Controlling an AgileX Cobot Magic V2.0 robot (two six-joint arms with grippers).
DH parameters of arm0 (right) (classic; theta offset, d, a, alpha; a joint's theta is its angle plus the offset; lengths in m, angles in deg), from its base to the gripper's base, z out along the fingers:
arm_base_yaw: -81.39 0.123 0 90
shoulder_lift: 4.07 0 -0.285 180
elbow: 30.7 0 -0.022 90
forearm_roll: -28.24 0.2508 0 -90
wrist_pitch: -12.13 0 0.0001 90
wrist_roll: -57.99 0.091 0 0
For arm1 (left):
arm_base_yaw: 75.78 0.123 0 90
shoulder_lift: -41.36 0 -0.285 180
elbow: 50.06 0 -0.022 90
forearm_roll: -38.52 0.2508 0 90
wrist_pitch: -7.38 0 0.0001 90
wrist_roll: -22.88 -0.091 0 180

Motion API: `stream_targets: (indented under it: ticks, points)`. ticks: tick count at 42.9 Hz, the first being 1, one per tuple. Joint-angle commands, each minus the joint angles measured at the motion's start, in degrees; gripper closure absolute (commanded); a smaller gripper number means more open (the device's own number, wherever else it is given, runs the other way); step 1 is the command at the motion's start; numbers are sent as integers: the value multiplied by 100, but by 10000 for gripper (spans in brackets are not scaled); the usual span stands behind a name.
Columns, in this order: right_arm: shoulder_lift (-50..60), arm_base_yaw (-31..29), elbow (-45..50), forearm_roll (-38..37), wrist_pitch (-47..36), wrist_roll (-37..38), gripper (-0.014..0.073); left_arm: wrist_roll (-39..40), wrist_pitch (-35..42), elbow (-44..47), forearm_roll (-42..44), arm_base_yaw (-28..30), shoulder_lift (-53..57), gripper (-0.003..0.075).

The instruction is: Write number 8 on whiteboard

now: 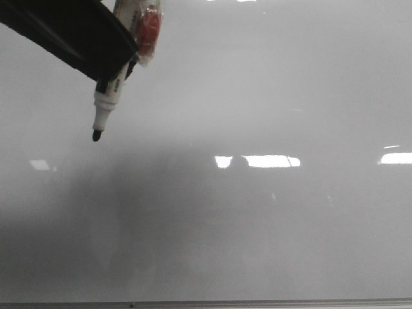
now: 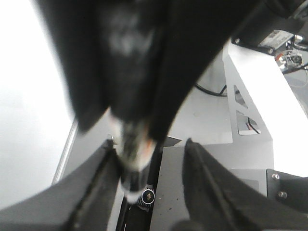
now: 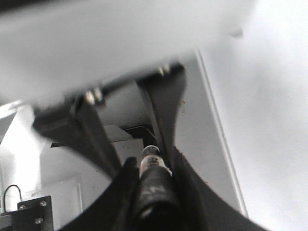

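Bright rectangular ceiling-light reflections (image 1: 267, 161) glare under dim, even, greyish indoor lighting.

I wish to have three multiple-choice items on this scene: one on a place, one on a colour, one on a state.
1. In the front view, where is the marker?
A. upper left
B. lower right
C. centre

2. What colour is its tip?
A. red
B. black
C. green

3. How does the board look in the front view?
A. it bears a finished 8
B. it is covered with writing
C. it bears no drawn line

Answers:
1 A, the marker hangs near the top left corner of the front view.
2 B, the bare tip below the white body is black.
3 C, only light reflections show on the grey-white surface.
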Motion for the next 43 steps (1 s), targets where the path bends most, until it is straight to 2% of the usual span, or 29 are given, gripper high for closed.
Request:
stream_targets:
  ticks: [1,8,13,16,23,28,33,35,39,43]
  points:
    - [636,-344,139,90,434,-23,654,4,-366,-76,-526,310,335,524]
    - [1461,-981,1140,150,-411,-55,654,-542,-367,442,-1327,1106,942,604]
    - [2112,-1458,2160,612,-1270,-335,654,-1005,-367,1075,-1999,1754,1525,680]
    - [2401,-1621,2836,1181,-1703,-635,654,-1187,-344,1525,-2303,2119,1940,740]
    - [2793,-1696,4270,3095,-2979,-1674,654,-1342,58,2492,-2711,2664,2959,741]
    - [2837,-1696,4987,4849,-3629,-2993,654,-1342,877,3046,-2721,2745,3832,741]
    - [2830,-1696,5353,6264,-3990,-4208,654,-1342,1299,3379,-2721,2745,4507,741]
    - [2825,-1696,5407,6641,-4162,-4492,654,-1342,1361,3465,-2721,2745,4734,741]
    - [2825,-1696,5398,6999,-4456,-4543,654,-1342,1366,3492,-2721,2745,5009,741]
    - [2733,-1696,5301,7053,-4495,-4601,654,-1342,1354,3492,-2721,2745,5137,741]
